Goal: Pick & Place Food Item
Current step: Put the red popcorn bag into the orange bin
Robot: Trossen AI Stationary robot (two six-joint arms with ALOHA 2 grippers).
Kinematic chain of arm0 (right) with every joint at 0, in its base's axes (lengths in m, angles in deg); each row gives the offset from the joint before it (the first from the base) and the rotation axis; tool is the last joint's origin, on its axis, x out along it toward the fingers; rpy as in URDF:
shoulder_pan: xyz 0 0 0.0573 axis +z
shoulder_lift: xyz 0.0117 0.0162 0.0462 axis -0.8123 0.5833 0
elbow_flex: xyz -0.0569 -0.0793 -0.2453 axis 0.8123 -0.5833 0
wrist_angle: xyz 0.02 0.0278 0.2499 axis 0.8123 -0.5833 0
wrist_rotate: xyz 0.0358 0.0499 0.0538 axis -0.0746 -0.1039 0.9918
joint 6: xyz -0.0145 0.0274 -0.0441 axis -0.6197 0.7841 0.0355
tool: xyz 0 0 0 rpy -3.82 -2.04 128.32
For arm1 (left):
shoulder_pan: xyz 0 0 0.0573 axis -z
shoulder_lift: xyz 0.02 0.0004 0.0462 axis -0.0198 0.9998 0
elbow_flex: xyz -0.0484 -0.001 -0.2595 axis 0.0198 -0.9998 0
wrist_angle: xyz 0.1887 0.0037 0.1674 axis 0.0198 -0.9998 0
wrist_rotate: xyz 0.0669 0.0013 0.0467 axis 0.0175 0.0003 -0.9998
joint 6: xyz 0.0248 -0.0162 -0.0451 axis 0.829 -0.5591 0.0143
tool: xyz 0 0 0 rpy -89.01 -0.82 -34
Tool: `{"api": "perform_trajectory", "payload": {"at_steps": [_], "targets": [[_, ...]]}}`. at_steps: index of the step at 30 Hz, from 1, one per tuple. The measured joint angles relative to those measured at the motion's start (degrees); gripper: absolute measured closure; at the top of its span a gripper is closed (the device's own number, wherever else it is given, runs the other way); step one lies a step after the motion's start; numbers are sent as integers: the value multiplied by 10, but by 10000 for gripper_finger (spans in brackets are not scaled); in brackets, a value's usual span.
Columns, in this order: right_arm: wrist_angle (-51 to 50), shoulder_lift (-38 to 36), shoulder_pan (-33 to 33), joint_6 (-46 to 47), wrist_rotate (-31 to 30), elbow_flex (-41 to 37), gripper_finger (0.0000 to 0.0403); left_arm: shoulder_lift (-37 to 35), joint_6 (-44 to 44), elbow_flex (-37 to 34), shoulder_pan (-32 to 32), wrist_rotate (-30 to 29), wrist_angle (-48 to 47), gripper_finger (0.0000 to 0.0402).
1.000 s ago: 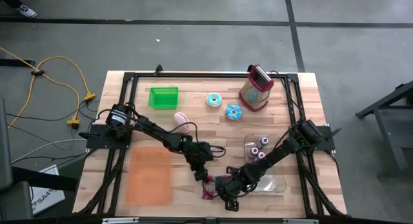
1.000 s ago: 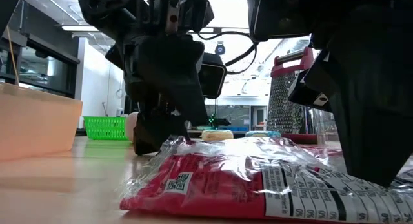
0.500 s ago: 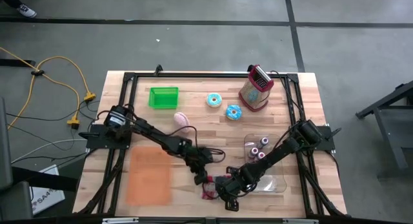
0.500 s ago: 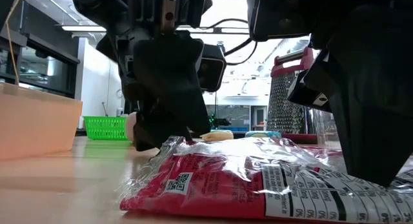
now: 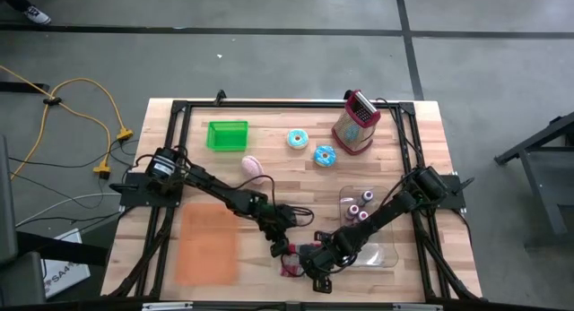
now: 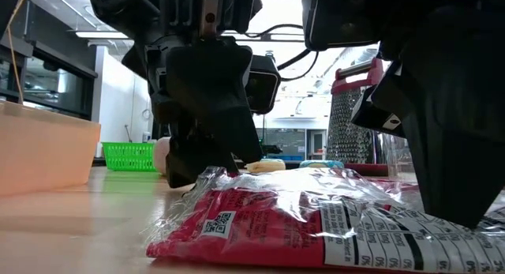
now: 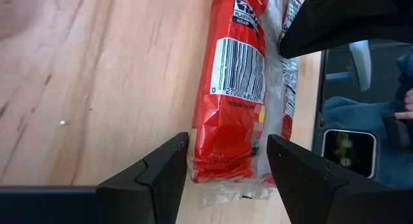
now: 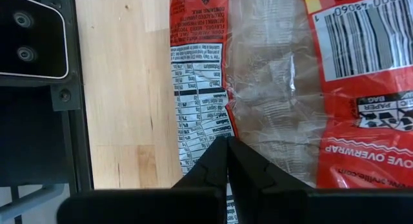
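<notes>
the red crinkly plastic food packet with a clear film end (image 8: 335, 88) carries nearly all the print. in the right wrist view a white strip across it reads "paper bag" over "overwrap", beside a barcode with digits that look like "27000 48060", and a white nutrition table too fine to read. the left wrist view shows the barcode (image 7: 239, 70) with "2700" and "4806" under it, and "wrap" above. the low view shows a qr code (image 6: 219, 222) and a white table reading "nutrition facts".
</notes>
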Motion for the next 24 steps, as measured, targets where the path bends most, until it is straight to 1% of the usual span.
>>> {"api": "perform_trajectory", "payload": {"at_steps": [9,12,15,24], "targets": [[0,0,0,0,0,0,401,1,-8,0,0,35,4,193],[1,0,0,0,0,0,401,1,-12,0,1,49,3,201],[1,0,0,-2,0,0,401,1,-14,0,2,53,3,222],[1,0,0,-6,1,0,401,0,-16,-1,2,50,17,309]]}}
